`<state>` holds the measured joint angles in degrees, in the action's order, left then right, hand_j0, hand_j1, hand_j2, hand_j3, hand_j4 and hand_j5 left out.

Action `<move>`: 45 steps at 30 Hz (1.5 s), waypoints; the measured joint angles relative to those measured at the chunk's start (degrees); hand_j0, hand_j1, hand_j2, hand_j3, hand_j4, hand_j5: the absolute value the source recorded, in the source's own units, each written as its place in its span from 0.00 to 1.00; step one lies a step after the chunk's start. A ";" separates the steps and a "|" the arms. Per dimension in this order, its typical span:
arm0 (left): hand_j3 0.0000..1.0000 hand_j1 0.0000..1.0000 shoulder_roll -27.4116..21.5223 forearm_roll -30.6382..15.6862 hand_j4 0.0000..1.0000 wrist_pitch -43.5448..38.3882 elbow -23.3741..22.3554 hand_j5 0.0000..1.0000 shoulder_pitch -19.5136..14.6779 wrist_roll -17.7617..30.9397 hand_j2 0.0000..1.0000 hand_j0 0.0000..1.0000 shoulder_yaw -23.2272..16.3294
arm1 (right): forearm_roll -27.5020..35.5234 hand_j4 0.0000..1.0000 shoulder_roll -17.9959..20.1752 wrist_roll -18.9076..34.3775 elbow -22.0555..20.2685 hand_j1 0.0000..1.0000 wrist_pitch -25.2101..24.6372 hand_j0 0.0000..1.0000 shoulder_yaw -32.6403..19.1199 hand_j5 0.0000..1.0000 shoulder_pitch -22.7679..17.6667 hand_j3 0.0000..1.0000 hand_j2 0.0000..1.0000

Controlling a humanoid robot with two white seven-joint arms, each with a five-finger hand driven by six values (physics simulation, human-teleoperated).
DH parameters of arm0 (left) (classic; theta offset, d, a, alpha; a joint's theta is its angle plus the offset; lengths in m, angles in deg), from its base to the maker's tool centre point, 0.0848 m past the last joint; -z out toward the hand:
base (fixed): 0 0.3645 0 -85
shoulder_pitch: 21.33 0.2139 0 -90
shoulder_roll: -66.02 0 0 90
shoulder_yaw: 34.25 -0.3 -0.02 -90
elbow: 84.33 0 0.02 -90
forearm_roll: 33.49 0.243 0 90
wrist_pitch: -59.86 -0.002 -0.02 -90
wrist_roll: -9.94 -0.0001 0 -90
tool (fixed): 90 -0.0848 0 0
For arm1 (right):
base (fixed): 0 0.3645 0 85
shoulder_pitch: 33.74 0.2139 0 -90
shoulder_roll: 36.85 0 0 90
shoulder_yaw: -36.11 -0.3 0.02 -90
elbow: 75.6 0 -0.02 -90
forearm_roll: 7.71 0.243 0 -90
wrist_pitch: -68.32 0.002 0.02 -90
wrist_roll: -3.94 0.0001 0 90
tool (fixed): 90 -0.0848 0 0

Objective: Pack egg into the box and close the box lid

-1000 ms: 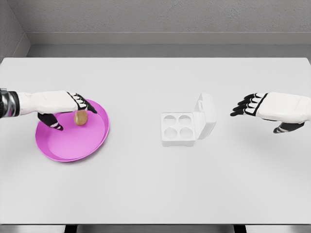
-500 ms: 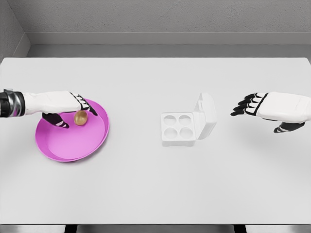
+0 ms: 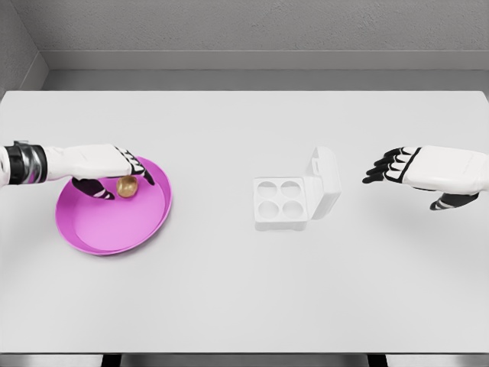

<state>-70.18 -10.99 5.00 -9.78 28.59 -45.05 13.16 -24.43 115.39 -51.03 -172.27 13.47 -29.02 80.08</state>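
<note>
A brown egg (image 3: 127, 186) lies in the pink plate (image 3: 107, 229) at the left of the table. My left hand (image 3: 124, 182) reaches in from the left and is closing in around the egg, not yet shut on it, with the thumb just off the egg's left side. The egg still rests on the plate. The white egg box (image 3: 280, 203) sits at the middle with its four cups bare and its lid (image 3: 325, 182) standing upright on the right side. My right hand (image 3: 388, 168) hovers open to the right of the box, apart from the lid.
The white table (image 3: 244, 290) stretches wide around the plate and the box. A grey wall (image 3: 244, 30) runs behind its far edge. The table's front edge lies near the bottom of the view.
The left thumb has shifted slightly toward the egg, with the hand not yet closed around it. The left wrist has drawn slightly more into view. The right hand and box are unmoved.
</note>
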 measured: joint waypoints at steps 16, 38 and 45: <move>0.76 0.76 0.25 1.09 0.76 0.00 -0.37 0.76 0.09 0.00 0.76 0.76 -0.17 | 0.00 1.00 0.03 0.00 0.00 1.00 0.00 1.00 -0.02 1.00 0.00 1.00 1.00; 0.64 0.64 0.92 2.17 0.64 -0.22 -0.34 0.64 0.26 0.05 0.64 0.64 -0.43 | 0.00 1.00 -0.01 0.00 0.00 1.00 0.00 1.00 -0.06 1.00 -0.09 1.00 1.00; 0.54 0.54 0.94 2.37 0.54 -0.28 -0.33 0.54 0.26 -0.17 0.54 0.54 -0.86 | 0.00 1.00 -0.01 0.00 0.00 1.00 0.00 1.00 -0.07 1.00 0.18 1.00 1.00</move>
<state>-69.24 -8.62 4.72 -10.10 28.85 -45.22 12.30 -24.43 115.38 -51.03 -172.27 13.47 -29.09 80.25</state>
